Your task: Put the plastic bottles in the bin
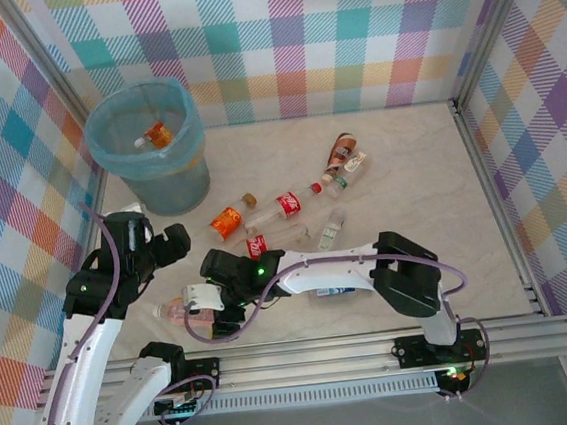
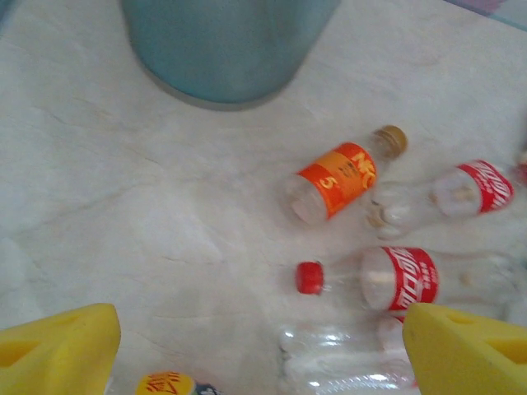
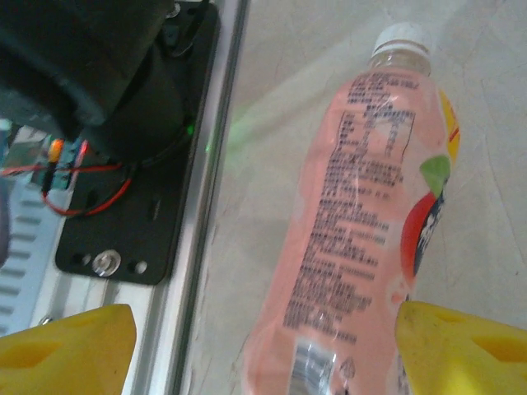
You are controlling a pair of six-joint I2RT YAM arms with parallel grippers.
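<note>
One pink bottle [image 3: 354, 230], lying flat — between right claw [image 3: 263, 325] (spread wide)

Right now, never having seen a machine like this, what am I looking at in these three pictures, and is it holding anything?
These are two robot arms bolted to the near edge of a table. The wide picture looks down from above on the left arm and the right arm, which reaches across. The other two come from small cameras on each wrist; the yellow wedges are the tips of the jaws. Several plastic bottles lie on the table, an orange-labelled bottle among them, and another bottle already lies in the blue-lined bin. Both pairs of jaws stand open. The right arm's jaws straddle a pink bottle lying near the rail, without squeezing it, so nothing is held.
</note>
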